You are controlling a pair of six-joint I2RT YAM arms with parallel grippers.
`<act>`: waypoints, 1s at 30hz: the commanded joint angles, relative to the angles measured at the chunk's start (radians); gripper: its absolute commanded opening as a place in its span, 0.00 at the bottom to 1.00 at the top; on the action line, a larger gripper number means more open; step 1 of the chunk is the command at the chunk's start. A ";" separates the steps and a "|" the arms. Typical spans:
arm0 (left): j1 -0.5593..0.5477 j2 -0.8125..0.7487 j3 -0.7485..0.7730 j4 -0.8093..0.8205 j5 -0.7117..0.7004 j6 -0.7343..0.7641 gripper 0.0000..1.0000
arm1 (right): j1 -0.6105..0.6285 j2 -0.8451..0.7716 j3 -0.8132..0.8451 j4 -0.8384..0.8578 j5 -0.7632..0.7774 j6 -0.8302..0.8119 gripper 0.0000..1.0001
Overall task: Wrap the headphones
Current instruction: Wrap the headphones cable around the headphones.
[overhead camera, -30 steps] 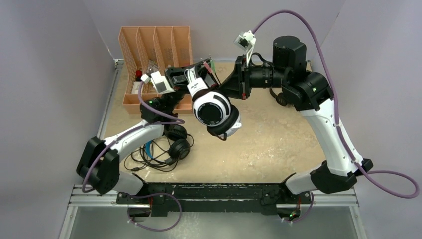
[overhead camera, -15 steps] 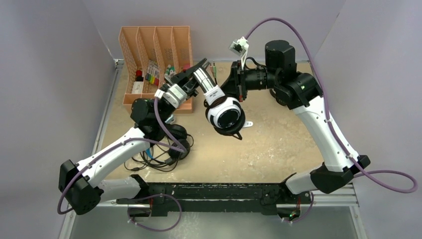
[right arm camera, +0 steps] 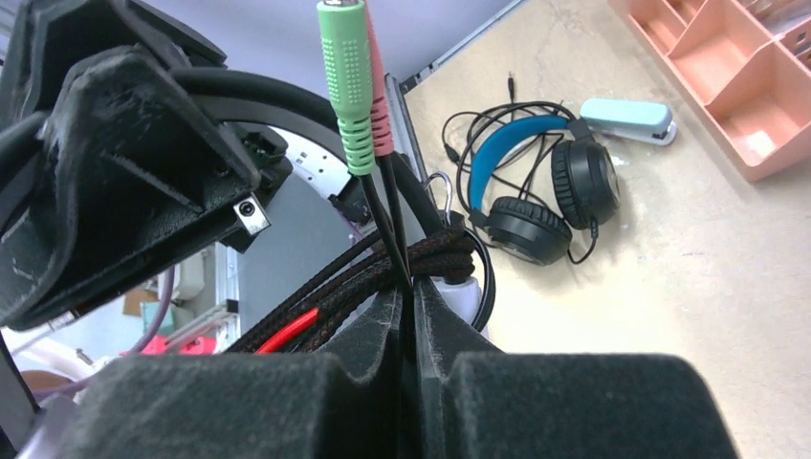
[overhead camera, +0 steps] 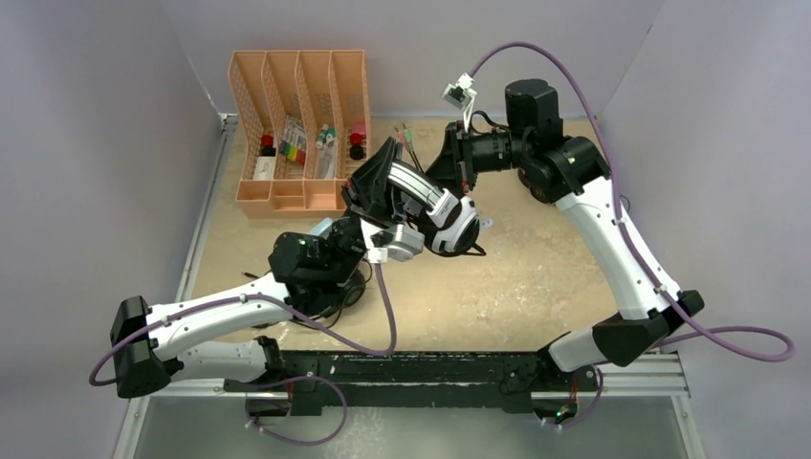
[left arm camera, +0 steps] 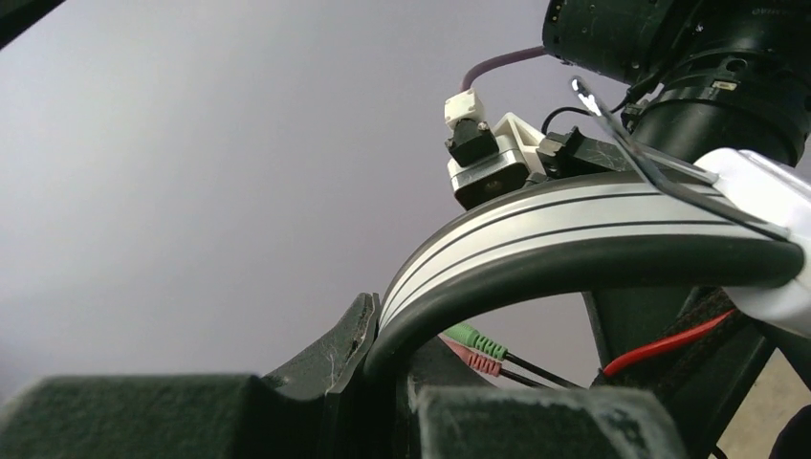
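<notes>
**Both grippers clamped on one headset, held above the table**

The left gripper (left arm camera: 392,382) has its padded black jaws pinched shut on the headband (left arm camera: 574,229), a smooth arched strip in white with two thin black lines and a black underside. The right gripper (right arm camera: 411,330) is closed tight on two thin black cables (right arm camera: 392,239). Above its jaws these cables end in two ribbed plugs, one green plug (right arm camera: 344,86) and one pink plug (right arm camera: 381,115), both standing upright. Just beside the jaws runs a braided cord (right arm camera: 402,268), coarse and dark, with a glossy red wire alongside it.

Both grips belong to the white-and-black headset (overhead camera: 449,215), which hangs between the two grippers above the middle of the table (overhead camera: 536,277). Its rounded cups have white shells and black pads.

A second one, the blue-banded headset (right arm camera: 536,182), lies flat on the sandy, mottled tabletop. It has two round black cups and a loose tangle of thin black cable around it. One pale blue stapler (right arm camera: 626,120) lies just beside it. At the far left stands one salmon-coloured plastic organizer (overhead camera: 296,115) with latticed dividers and four slots, holding small items.
</notes>
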 commanded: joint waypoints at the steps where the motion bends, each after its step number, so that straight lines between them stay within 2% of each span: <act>1: -0.012 -0.010 -0.016 0.058 -0.122 0.197 0.00 | 0.012 -0.017 -0.017 0.075 -0.153 0.106 0.07; 7: -0.018 0.020 -0.019 0.091 -0.109 0.202 0.00 | 0.012 -0.024 0.003 0.127 -0.239 0.211 0.09; 10: -0.018 0.044 -0.008 0.145 -0.126 0.179 0.00 | 0.012 -0.011 0.037 0.035 -0.230 0.158 0.15; 14: -0.018 0.063 0.007 0.217 -0.138 0.137 0.00 | 0.012 0.004 0.027 -0.066 -0.200 0.087 0.14; 18: -0.018 0.068 0.025 0.256 -0.144 0.066 0.00 | 0.021 -0.011 0.044 -0.193 -0.214 -0.142 0.13; 21: -0.018 0.090 0.045 0.347 -0.162 -0.029 0.00 | 0.059 -0.022 0.031 -0.224 -0.199 -0.301 0.00; 22: -0.017 0.096 0.055 0.353 -0.161 -0.064 0.00 | 0.066 -0.017 0.023 -0.217 -0.229 -0.355 0.00; 24: -0.017 0.104 0.073 0.334 -0.145 -0.113 0.00 | 0.078 -0.028 -0.047 -0.083 -0.297 -0.317 0.00; 28: -0.018 0.131 0.123 0.335 -0.154 -0.199 0.00 | 0.142 -0.016 -0.075 -0.029 -0.330 -0.413 0.00; 30: -0.018 0.139 0.134 0.344 -0.169 -0.239 0.00 | 0.166 -0.056 -0.139 0.117 -0.304 -0.368 0.00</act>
